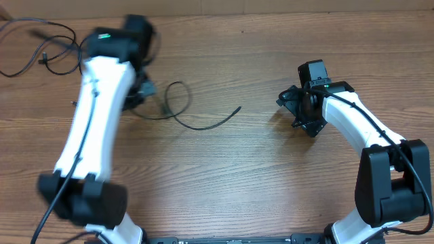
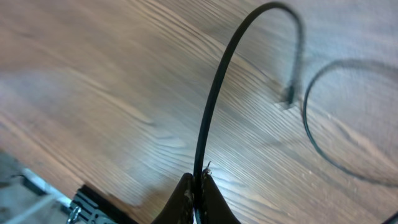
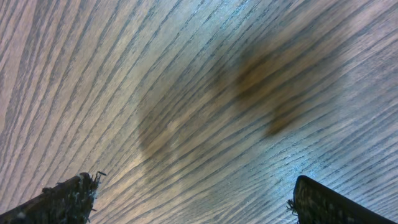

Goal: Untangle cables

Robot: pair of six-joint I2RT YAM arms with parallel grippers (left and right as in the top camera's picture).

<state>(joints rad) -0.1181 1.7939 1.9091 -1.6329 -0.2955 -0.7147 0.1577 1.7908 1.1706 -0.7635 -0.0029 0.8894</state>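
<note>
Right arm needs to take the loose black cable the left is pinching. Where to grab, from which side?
Grip the black cable on its free tail, just short of the tip. That stretch lies flat and nearly straight, clear of the loop, pointing toward the open right gripper. Come from above on the right, jaws across the cord; the left gripper pinches the other part.

cable (image 1: pixel 203 127) centre-left, other cables (image 1: pixel 42 57) far left behind

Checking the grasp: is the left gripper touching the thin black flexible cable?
Touching. Left wrist view: the left gripper is shut on the thin black flexible cable, which rises straight out of it.
</note>
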